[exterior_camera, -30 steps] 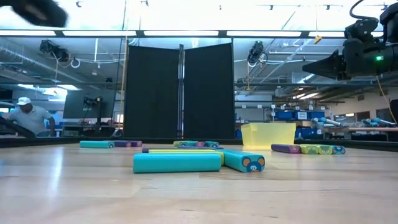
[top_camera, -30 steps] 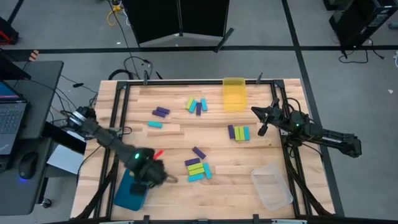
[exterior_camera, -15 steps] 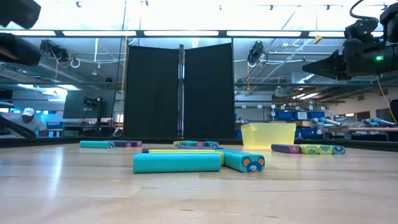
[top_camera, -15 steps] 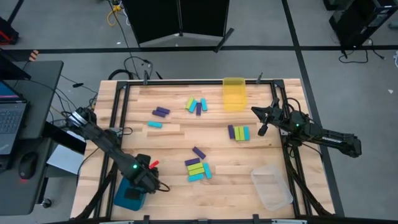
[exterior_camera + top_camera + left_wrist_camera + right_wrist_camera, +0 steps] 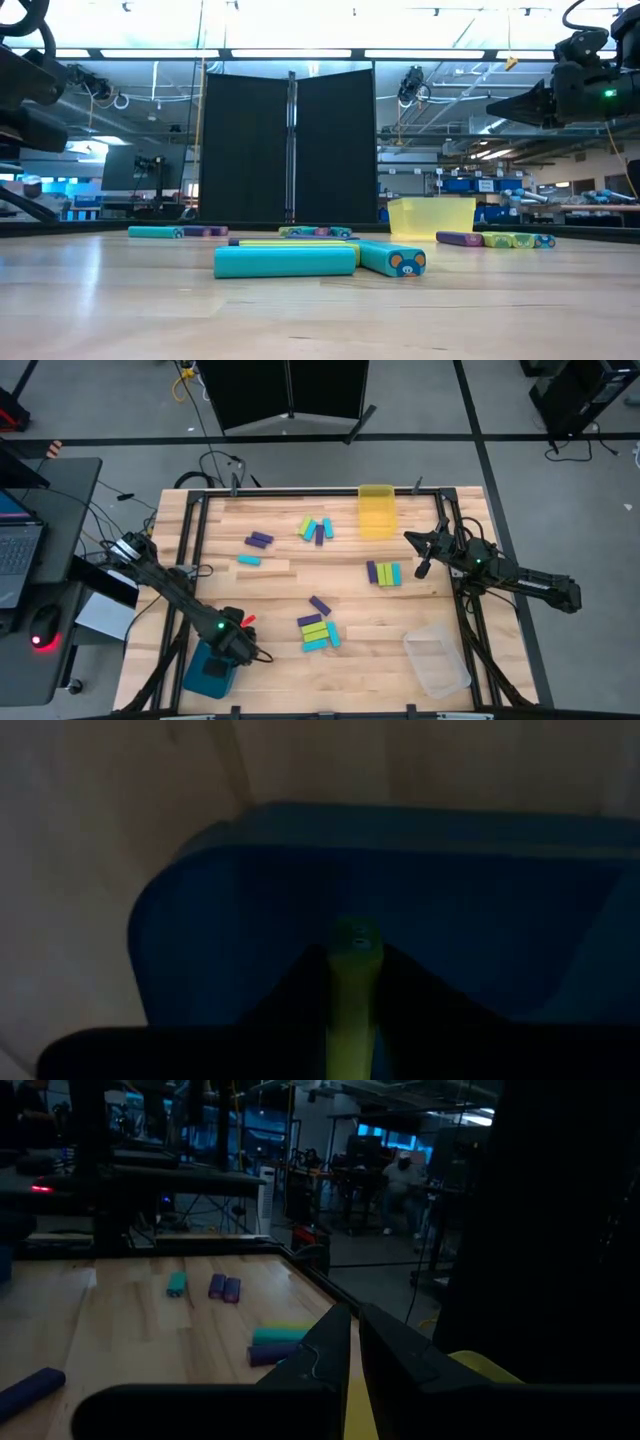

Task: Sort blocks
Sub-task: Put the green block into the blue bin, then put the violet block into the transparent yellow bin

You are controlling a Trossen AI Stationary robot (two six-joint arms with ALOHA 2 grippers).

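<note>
My left gripper [image 5: 234, 651] points down over the teal bin [image 5: 205, 672] at the table's near left corner, shut on a lime green block [image 5: 352, 982]. Loose purple, green and cyan blocks lie flat on the table: a cluster [image 5: 317, 633] near the middle, a row of four toward the right, a group [image 5: 316, 528] at the back, and singles [image 5: 260, 540] [image 5: 249, 560] [image 5: 320, 605]. My right gripper [image 5: 408, 538] waits level above the table's right side, shut, holding nothing. My left gripper pinches the lime green block between its two fingers, coming from above and pointing down. The fingers lie along the block. Its free end [image 5: 355, 934] sticks out past the fingertips over the teal bin's inside [image 5: 480, 920]. I cannot tell whether it touches the floor.
A yellow bin [image 5: 376, 510] stands at the table's far edge and a clear bin [image 5: 437, 662] at the near right corner. Bare wood lies between the block groups. A black frame runs along the table's edges. A laptop desk stands left of the table.
My left gripper has gone down and toward the table's near edge, from beside the teal bin's far end to over its inside, still shut on the green block. In the low view its arm has sunk into the picture at the left.
</note>
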